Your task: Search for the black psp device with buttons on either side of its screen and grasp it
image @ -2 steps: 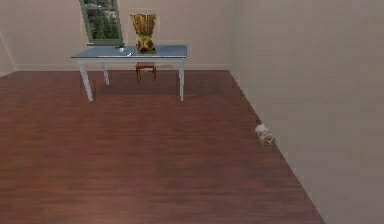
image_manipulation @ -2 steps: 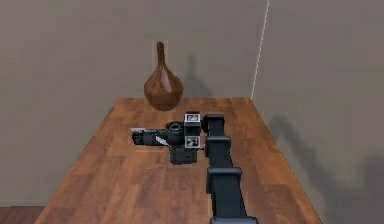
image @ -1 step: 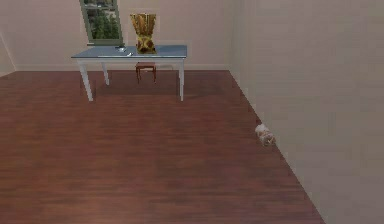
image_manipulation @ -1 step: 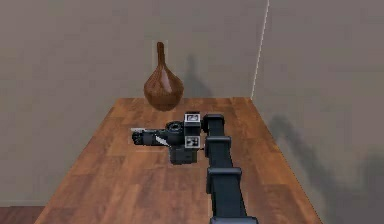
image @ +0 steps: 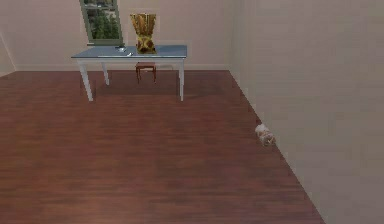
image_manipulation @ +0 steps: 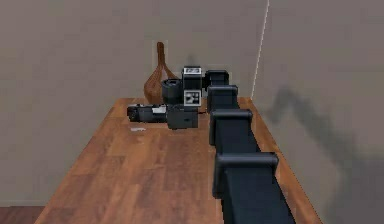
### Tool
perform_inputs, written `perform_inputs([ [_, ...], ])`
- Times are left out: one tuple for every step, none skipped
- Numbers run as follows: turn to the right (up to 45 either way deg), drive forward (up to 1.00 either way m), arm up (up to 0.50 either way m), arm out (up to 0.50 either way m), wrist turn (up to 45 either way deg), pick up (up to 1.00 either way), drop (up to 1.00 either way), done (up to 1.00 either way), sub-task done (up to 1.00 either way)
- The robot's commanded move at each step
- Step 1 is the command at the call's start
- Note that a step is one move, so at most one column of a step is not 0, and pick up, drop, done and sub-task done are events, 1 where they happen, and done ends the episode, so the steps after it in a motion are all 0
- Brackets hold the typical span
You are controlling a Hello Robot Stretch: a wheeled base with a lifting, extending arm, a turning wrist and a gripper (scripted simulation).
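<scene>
The search looks done and the grasp is the step in hand. The arm [image_manipulation: 240,150] reaches across the wooden table [image_manipulation: 115,175], and the gripper [image_manipulation: 160,113] sits right at a flat black device [image_manipulation: 138,112] lying on the tabletop. This is probably the psp, though its buttons are too small to make out. Whether the gripper holds anything cannot be told, since the device lies on the surface at its far end. The next move calls for a sure hold, then a lift clear of the wood. Just beyond stands a brown vase [image_manipulation: 157,78] — its inside is hidden. Across the room, a blue table [image: 165,50] carries a golden vase [image: 144,32] — contents unseen.
</scene>
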Motion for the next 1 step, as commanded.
perform_inputs([
  [0.0, 0.0, 0.0, 0.0, 0.0, 0.0, 0.0, 1.0, 0.0],
])
